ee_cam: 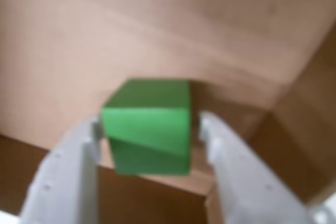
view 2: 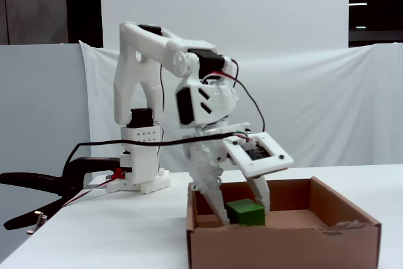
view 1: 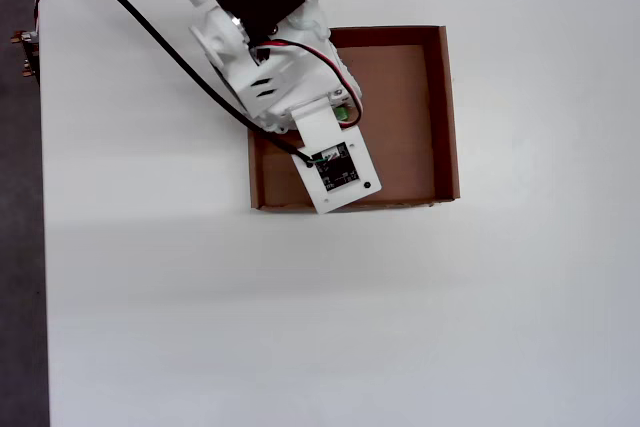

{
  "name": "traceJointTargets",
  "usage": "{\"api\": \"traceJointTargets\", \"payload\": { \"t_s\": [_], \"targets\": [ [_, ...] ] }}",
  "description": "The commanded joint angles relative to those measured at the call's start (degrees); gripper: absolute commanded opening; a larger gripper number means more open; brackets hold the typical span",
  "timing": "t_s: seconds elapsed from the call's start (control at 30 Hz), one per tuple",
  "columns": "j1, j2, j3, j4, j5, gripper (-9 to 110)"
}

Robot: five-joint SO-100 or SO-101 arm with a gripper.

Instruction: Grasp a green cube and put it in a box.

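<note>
**Cube inside the box, released**

Table (view 1: 520,327): white, bare apart from the arm's base and the box.

Arm (view 2: 164,55): white; in the overhead view it reaches in from 11 o'clock and covers the box's left half. In the fixed view it is folded down, wrist camera plate tilted out over the box interior.

Box (view 1: 400,107): brown cardboard, low walls, sitting just above centre in the overhead view. Its bottom at 3 o'clock from the arm is bare. I see nothing else in it.

Jaws (ee_cam: 149,129): in the wrist view a finger stands on each side of the cube, the left one against the cube's face, the right one just beside it, contact blurred. I read this as the jaws spread a little wider than the cube, not pinching it. In the fixed view the fingers reach below the rim, into the box.

Green cube (ee_cam: 148,127): between the fingers, tilted, with cardboard floor and a wall corner behind it. In the fixed view the cube (view 2: 245,212) is below the rim line, near the floor; I cannot tell whether it touches. Overhead shows only a green sliver (view 1: 342,112) beside the wrist.

Progress, my judgement: grasp and carry done, cube within the box walls. Left: lift the open jaws clear.
</note>
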Motion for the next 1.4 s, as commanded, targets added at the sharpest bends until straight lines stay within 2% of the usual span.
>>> {"api": "traceJointTargets", "payload": {
  "t_s": [0.0,0.4,0.63,0.83,1.37],
  "targets": [
    [1.2,3.5,-5.0,1.8,0.2,26],
    [8.1,8.6,-16.0,20.2,0.4,23],
    [14.8,13.3,-16.8,27.6,0.1,18],
    [19.5,20.8,-9.6,26.1,-0.2,16],
    [24.3,49.7,28.6,12.7,-0.2,13]
  ]
}}
